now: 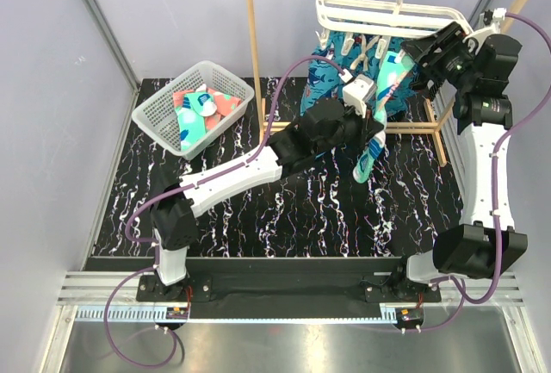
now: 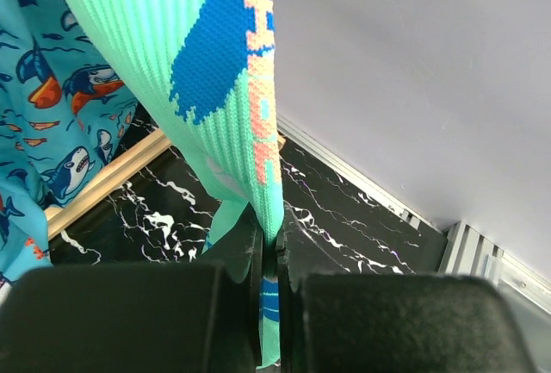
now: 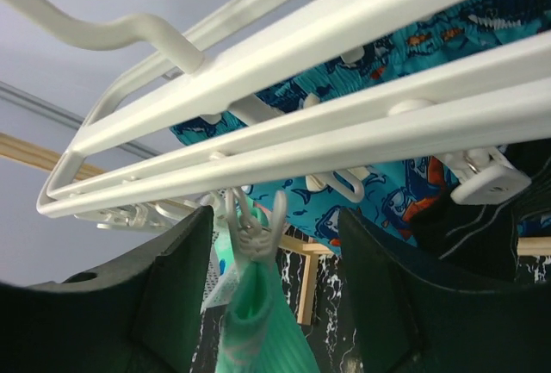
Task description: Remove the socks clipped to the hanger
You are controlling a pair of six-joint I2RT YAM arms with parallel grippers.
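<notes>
Left end effector [image 2: 269, 257] clamps the teal sock [image 2: 215, 63] hanging lengthwise downward; right end effector [image 3: 275, 244] stands open.

**Fig. Work surface, overhead camera.** The tabletop [image 1: 327, 209] that I work over is a black slab veined with white, with pale walls at its left side and back. A white mesh basket [image 1: 155, 108] sits at the far left corner, turned diagonally, and holds coral and teal socks [image 1: 200, 113]. The wooden rack [image 1: 251, 63] stands on the far right part. Its low base rail [image 1: 437, 132] rests on the surface. Along the near edge I see a black mounting bar [image 1: 293, 282] carrying the left arm base [image 1: 172, 280] and the right arm base [image 1: 413, 271].
</notes>
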